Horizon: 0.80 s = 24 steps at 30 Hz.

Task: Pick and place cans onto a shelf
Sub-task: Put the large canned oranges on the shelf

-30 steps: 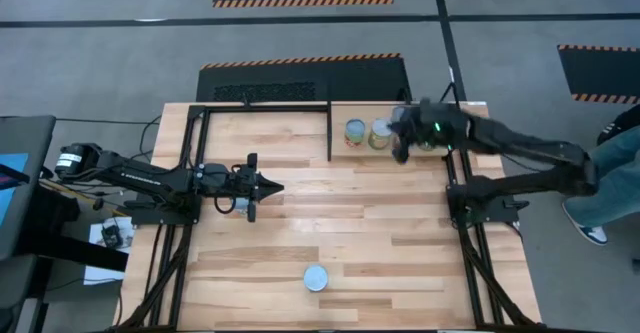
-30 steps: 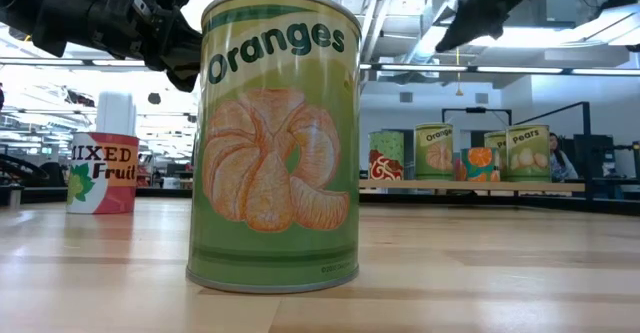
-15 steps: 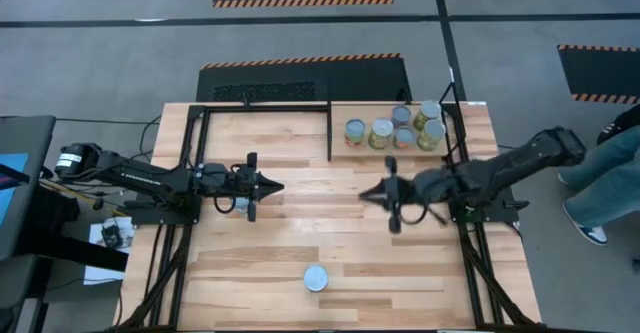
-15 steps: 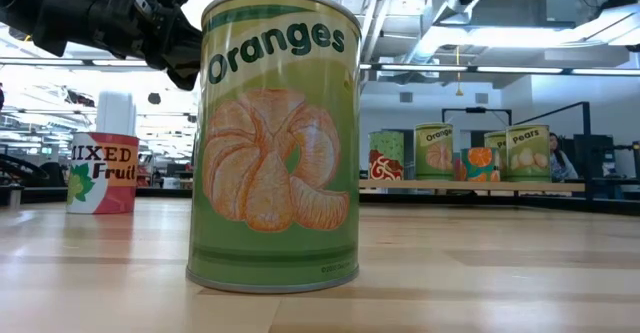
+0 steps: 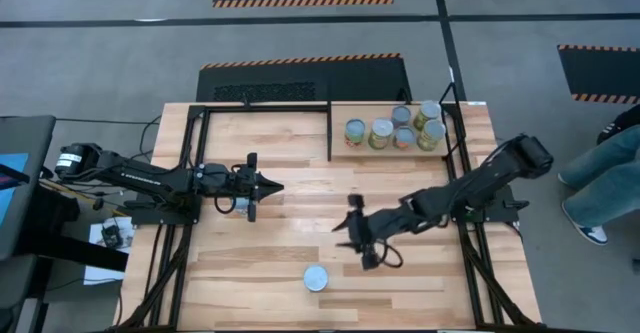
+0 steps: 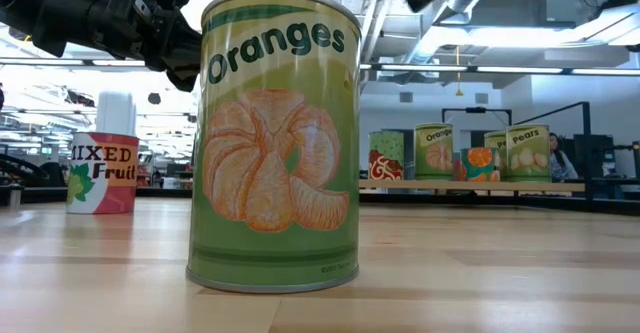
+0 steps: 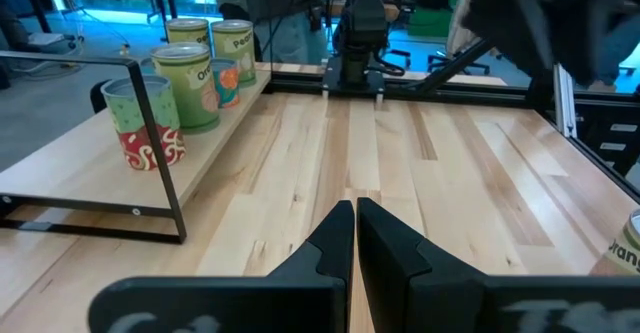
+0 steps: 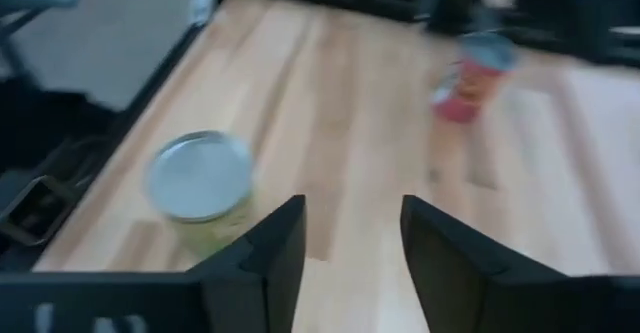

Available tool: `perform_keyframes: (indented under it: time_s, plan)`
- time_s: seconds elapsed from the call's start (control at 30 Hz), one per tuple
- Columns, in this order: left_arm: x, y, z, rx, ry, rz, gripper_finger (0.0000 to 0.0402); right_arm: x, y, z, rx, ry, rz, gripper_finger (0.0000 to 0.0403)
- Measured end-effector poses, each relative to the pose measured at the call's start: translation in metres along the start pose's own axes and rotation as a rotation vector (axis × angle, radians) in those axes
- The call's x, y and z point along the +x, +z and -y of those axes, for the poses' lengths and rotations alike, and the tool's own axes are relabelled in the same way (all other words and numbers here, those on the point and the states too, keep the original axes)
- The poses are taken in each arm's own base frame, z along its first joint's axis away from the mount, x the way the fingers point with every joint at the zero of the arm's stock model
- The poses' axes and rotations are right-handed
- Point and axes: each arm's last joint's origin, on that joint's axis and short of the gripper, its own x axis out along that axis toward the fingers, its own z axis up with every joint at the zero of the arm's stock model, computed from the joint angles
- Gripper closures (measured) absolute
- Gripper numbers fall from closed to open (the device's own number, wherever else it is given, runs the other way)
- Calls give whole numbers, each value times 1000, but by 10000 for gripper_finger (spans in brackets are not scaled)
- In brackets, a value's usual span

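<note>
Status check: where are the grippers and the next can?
Right gripper open, empty, above the lone Oranges can. Left gripper shut, waiting mid-table. Six cans on the shelf. Path looks clear.

Shelf sits at table's far right; six cans clustered on it. One can alone near front edge, centre. Right gripper above table, just behind and right of it. Left gripper over left-centre, well apart from all cans.
</note>
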Motion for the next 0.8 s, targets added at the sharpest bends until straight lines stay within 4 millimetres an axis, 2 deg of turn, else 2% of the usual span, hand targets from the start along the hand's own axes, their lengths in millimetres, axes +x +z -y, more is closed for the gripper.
perform_keyframes:
  time_s: [0.17, 0.33, 0.63, 0.8]
  plan:
    - [0, 0, 0, -1, 0, 0, 395, 20, -2, -22, -131, 172, -40, 194]
    - [0, -1, 0, -2, 1, -15, 395, 38, -1, -41, -209, 249, -53, 209]
    - [0, -4, 0, -3, 3, -36, 395, 75, 6, -55, -285, 273, -86, 241]
    - [0, -5, 0, -21, 4, -49, 395, 83, 9, -58, -289, 324, -117, 251]
